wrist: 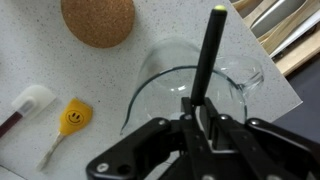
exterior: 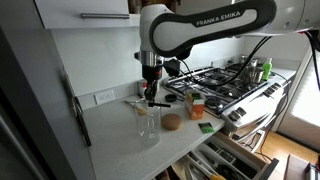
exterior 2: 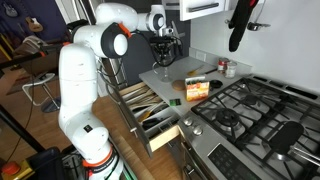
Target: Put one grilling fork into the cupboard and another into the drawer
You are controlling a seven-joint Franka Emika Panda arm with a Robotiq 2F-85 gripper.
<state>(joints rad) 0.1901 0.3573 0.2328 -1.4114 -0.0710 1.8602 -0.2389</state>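
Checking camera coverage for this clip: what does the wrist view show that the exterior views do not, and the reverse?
Only the wrist view: the smiley face on the yellow utensil. Only the exterior views: the cupboard and the stove. Both: the glass jug, the cork coaster and the white counter.

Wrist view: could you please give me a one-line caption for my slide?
The fingers shut on a dark grilling fork handle standing in a glass jug, beside a cork coaster.
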